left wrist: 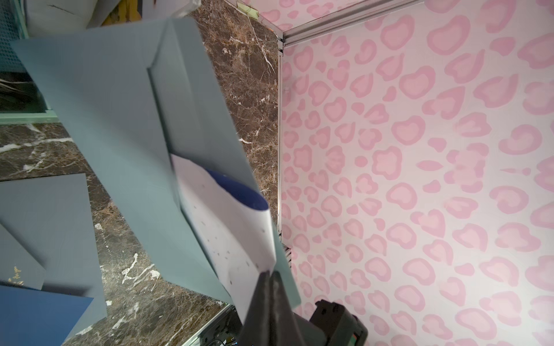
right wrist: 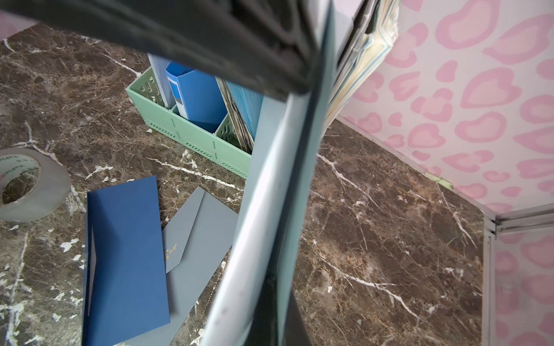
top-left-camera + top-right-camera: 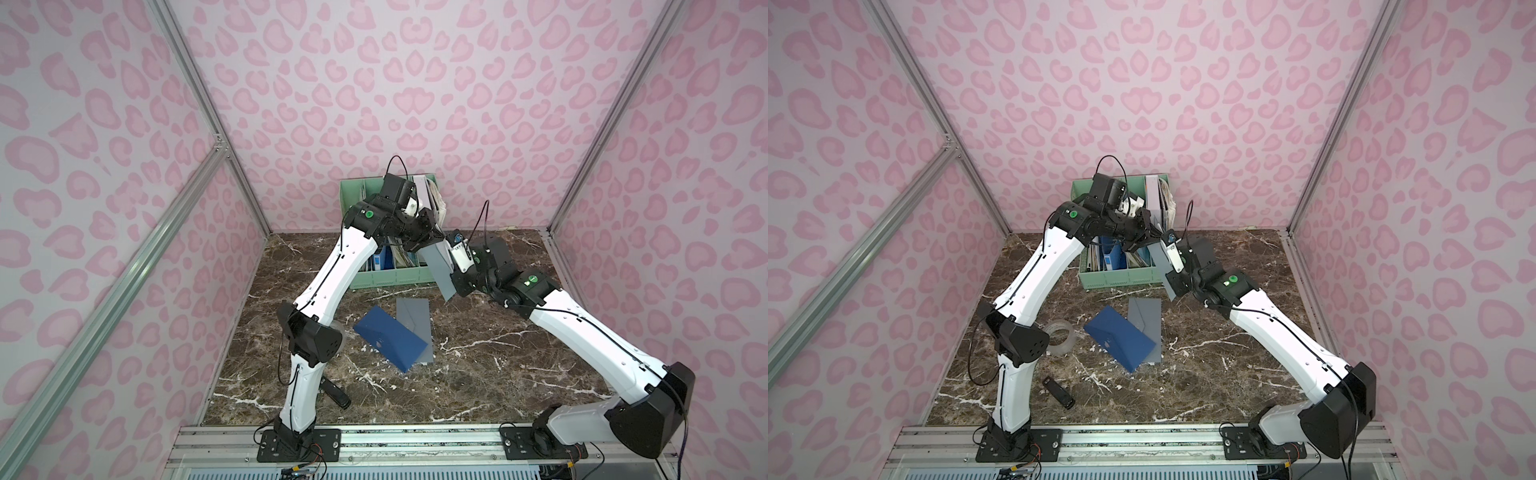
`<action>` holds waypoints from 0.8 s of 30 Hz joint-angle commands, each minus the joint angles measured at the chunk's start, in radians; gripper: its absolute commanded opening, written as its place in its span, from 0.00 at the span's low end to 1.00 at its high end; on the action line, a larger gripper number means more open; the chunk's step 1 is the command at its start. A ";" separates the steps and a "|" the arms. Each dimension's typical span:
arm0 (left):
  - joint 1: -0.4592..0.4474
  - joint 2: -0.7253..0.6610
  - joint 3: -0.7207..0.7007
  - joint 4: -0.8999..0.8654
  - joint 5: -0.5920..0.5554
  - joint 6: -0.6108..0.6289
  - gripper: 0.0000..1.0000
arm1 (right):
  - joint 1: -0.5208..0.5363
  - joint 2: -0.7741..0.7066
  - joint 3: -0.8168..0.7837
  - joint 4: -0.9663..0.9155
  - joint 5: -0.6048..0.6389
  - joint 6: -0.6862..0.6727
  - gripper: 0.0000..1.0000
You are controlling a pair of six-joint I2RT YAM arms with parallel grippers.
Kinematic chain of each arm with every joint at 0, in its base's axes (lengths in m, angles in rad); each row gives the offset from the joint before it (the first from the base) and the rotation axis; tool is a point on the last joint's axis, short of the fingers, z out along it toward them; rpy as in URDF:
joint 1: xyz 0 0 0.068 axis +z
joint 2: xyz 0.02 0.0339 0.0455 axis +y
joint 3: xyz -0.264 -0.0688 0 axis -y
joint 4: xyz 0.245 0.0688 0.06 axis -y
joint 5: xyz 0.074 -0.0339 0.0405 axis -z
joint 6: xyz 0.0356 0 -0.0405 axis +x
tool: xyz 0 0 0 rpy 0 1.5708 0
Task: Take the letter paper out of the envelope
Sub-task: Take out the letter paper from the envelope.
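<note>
1. the grey envelope (image 3: 439,272) is up in the air above the far middle of the desk (image 3: 498,353). it hangs just in front of the green file organizer (image 3: 386,280), between the two arms.
2. the right pincer (image 2: 304,70) is closed tightly on one edge of this envelope and carries it.
3. the left pincer (image 1: 269,277) is closed too. in the left wrist view it pinches a corner of the white letter paper (image 1: 227,230), which comes partly out of the envelope's open mouth and curls a little.
4. the step in hand is, i think, the pulling out. how much of the sheet is inside i cannot tell.
5. the next move calls for drawing the two pincers apart along the envelope's length. the right one must hold firm, so that the paper slides and does not tear.
6. a dark blue envelope (image 3: 392,338) and a second grey envelope (image 3: 415,311) lie on the desk below, apart from this work.
</note>
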 commanded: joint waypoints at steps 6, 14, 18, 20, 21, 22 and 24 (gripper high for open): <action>0.018 -0.026 0.004 0.079 0.017 -0.037 0.00 | -0.065 -0.029 -0.070 0.017 -0.139 0.066 0.00; 0.020 -0.034 0.002 0.113 0.035 -0.051 0.00 | -0.194 -0.050 -0.133 0.021 -0.198 0.176 0.00; 0.021 -0.043 0.001 0.124 0.036 -0.048 0.00 | -0.324 -0.098 -0.170 0.032 -0.219 0.252 0.00; 0.021 -0.043 -0.004 0.127 0.046 -0.040 0.00 | -0.394 -0.105 -0.183 0.027 -0.227 0.297 0.00; 0.022 -0.043 -0.013 0.129 0.050 -0.036 0.00 | -0.430 -0.100 -0.189 0.023 -0.229 0.324 0.00; 0.021 -0.047 -0.029 0.139 0.056 -0.032 0.00 | -0.451 -0.096 -0.199 0.030 -0.231 0.345 0.00; 0.020 -0.063 -0.083 0.172 0.068 -0.024 0.00 | -0.489 -0.071 -0.222 0.056 -0.250 0.397 0.00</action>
